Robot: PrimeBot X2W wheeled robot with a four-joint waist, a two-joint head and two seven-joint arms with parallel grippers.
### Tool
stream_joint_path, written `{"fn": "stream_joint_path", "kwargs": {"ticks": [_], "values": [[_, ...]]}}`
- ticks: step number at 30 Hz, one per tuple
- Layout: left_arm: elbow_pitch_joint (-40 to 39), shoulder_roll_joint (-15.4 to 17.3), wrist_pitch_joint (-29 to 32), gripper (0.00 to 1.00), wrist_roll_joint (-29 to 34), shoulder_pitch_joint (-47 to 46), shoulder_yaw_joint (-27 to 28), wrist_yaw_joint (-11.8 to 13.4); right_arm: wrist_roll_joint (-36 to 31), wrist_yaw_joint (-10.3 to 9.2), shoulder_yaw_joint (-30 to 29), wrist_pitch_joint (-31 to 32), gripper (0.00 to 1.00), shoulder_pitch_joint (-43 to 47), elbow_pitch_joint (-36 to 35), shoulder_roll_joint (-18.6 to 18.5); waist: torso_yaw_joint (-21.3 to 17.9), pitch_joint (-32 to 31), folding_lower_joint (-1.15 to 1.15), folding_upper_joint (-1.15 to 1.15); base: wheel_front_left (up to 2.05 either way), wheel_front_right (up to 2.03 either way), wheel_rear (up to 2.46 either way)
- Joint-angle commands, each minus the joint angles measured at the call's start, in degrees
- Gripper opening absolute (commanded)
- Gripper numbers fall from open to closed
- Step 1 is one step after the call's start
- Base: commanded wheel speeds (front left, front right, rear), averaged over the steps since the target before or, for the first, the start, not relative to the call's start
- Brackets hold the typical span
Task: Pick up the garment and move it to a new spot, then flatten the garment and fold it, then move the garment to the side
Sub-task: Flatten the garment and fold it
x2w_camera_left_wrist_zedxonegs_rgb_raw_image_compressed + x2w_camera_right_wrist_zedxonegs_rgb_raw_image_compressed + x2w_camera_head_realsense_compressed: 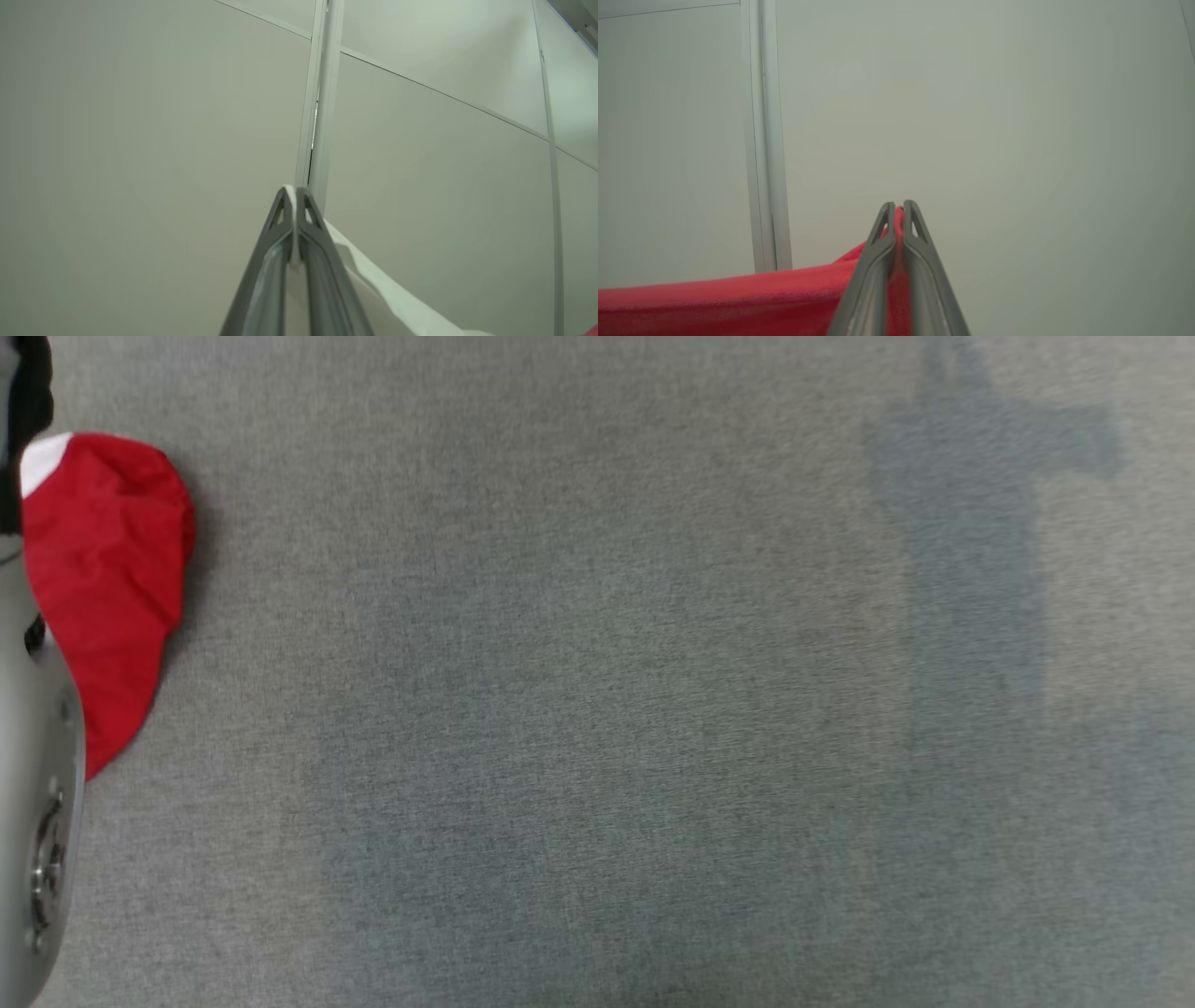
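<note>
The garment [107, 588] is red with a white part and hangs out of the head view; another red and white cloth lies at the far left of that view, beside a pale grey forearm [33, 821]. In the left wrist view my left gripper [294, 190] is shut on the garment's white edge [392, 291], which trails off to the lower right. My right gripper [899, 205] is shut on the garment's red cloth [738, 303], which stretches away to the lower left of the right wrist view. Both wrist cameras look at a pale wall.
A grey fabric surface [607, 709] spreads across the head view, with a faint arm-shaped shadow [971, 541] at the upper right. Pale wall panels with a vertical metal strip [322, 93] stand behind the left gripper, and a similar strip [766, 140] behind the right one.
</note>
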Motion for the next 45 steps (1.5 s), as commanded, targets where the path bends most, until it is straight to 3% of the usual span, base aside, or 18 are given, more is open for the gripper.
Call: {"fn": "stream_joint_path", "kwargs": {"ticks": [1, 5, 12, 19, 26, 37, 45], "values": [[1.21, -0.26, -0.90, 0.00, 0.17, -1.55, 0.13, -0.55, 0.22, -0.02, 0.44, -1.56, 0.00, -0.75, 1.58, -0.37, 1.13, 2.68, 0.00, 0.00, 0.00, 0.00, 0.00], [7.13, -1.46, -3.66, 0.00, 0.74, -2.27, -0.64, -2.89, 3.48, -0.01, 2.37, -6.65, 0.00, -1.06, 8.82, 0.03, 2.40, 4.95, 0.00, 0.00, 0.00, 0.00, 0.00], [9.18, -2.25, -4.54, 0.00, 3.01, 4.82, -1.99, -4.86, 9.23, -0.02, 5.82, -8.69, 0.00, 6.34, 15.78, -0.34, 4.53, 7.66, 0.00, 0.00, 0.00, 0.00, 0.00], [6.84, -1.69, -4.45, 0.00, 6.50, 20.31, -0.94, -5.97, 13.09, -0.02, 9.07, -9.08, 0.00, 17.01, 20.84, -1.18, 5.99, 5.12, 0.00, 0.00, 0.00, 0.00, 0.00], [5.59, 0.92, -4.42, 0.00, 7.98, 35.10, -4.51, -6.46, 16.25, -0.02, 13.16, -9.08, 0.00, 25.90, 22.21, -1.80, 6.20, -0.31, 0.00, 0.00, 0.00, 0.00, 0.00], [3.48, 10.86, -4.37, 0.00, -3.08, 54.81, -22.67, -6.42, 21.80, -0.04, 25.44, -7.13, 0.00, 38.28, 24.43, -5.57, 6.54, -12.34, 0.00, 0.00, 0.00, 0.00, 0.00], [-5.31, 16.81, -0.62, 0.00, -19.59, 62.30, -32.39, -6.42, 26.38, -0.06, 35.26, -2.21, 0.00, 45.50, 22.63, -10.45, 6.98, -19.26, 0.00, 0.00, 0.00, 0.00, 0.00]]}}
